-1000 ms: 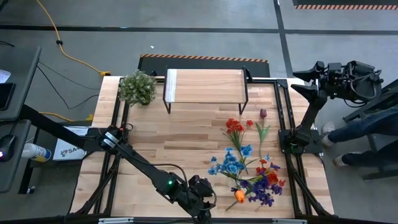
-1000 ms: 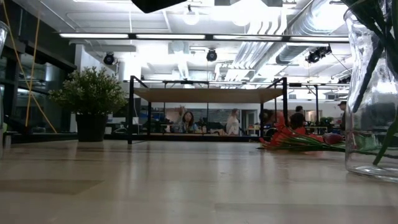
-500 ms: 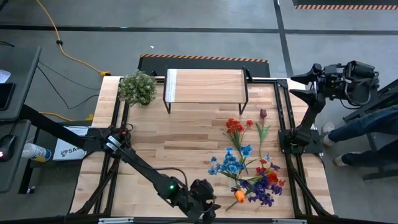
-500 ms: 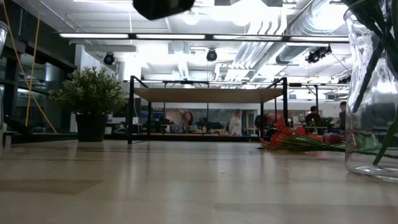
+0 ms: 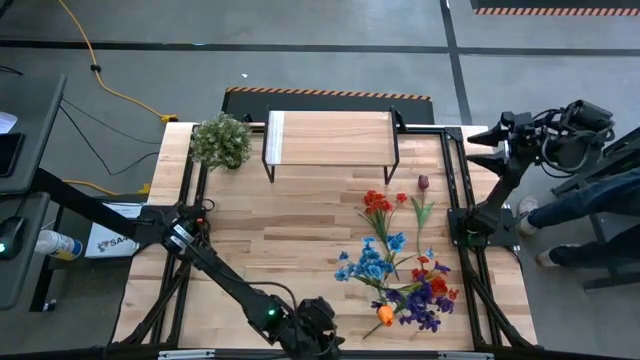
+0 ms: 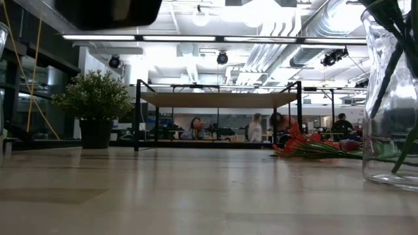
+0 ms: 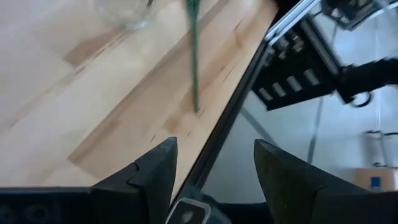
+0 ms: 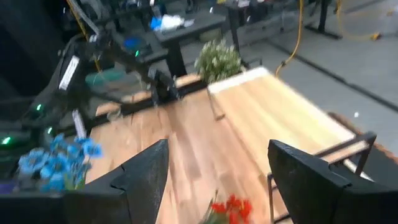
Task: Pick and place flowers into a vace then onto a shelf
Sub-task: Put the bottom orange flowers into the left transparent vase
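Several flowers [image 5: 395,265] with blue, purple and red blooms lie flat on the table's right half, apart from both grippers; the low view shows them as red blooms [image 6: 307,147]. A clear glass vase [image 6: 392,98] stands at the near edge with green stems inside. The left wrist view catches the vase [image 7: 124,9] and one green stem [image 7: 193,56]. The shelf [image 5: 330,138] stands on its black legs at the far middle. My left gripper [image 7: 214,144] hangs open at the near edge [image 5: 318,338], nothing between its fingers. My right gripper [image 8: 219,144] is open, raised beyond the far right corner [image 5: 478,135].
A bushy potted plant [image 5: 220,140] stands left of the shelf. A black frame rail [image 7: 236,106] runs along the table's near edge. A person [image 5: 590,210] is beside the right arm's base. Bare wood lies across the table's left half [image 5: 250,240].
My left gripper has moved toward the table's near edge and a little down, rolling about its own axis; in the low view its dark shape has slid left and grown. My right gripper has tipped downward and turned toward the table.
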Robot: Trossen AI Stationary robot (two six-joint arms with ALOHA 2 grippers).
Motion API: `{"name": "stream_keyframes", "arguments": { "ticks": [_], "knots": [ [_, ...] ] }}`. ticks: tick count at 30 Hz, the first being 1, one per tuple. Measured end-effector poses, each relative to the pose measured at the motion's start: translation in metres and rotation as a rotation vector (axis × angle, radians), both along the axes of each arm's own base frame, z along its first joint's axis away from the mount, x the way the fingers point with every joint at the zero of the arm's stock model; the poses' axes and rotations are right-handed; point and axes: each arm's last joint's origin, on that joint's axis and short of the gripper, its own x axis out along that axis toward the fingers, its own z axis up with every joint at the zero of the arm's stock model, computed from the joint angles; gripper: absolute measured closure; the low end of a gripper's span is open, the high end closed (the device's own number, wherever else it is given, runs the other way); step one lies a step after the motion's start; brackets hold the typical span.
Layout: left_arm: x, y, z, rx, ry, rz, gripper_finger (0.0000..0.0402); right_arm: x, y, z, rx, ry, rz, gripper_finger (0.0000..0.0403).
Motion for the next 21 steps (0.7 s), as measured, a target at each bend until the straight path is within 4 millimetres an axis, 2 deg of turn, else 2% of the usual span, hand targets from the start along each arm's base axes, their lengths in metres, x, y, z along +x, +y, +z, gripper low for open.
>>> {"name": "stream_keyframes", "arguments": {
  "ticks": [9, 12, 21],
  "knots": [
    [-0.002, -0.002, -0.001, 0.003, 0.003, 0.005, 0.0156, -0.002, 0.014, -0.011, 0.225, 0.232, 0.179, 0.0158],
    [-0.003, -0.001, -0.003, 0.002, 0.021, 0.015, 0.0156, 0.002, 0.026, -0.025, 0.274, 0.35, 0.217, 0.016],
    [-0.003, 0.0, -0.003, -0.007, 0.033, 0.028, 0.0156, 0.021, 0.058, -0.085, 0.365, 0.72, 0.255, 0.016]
  ]
}}
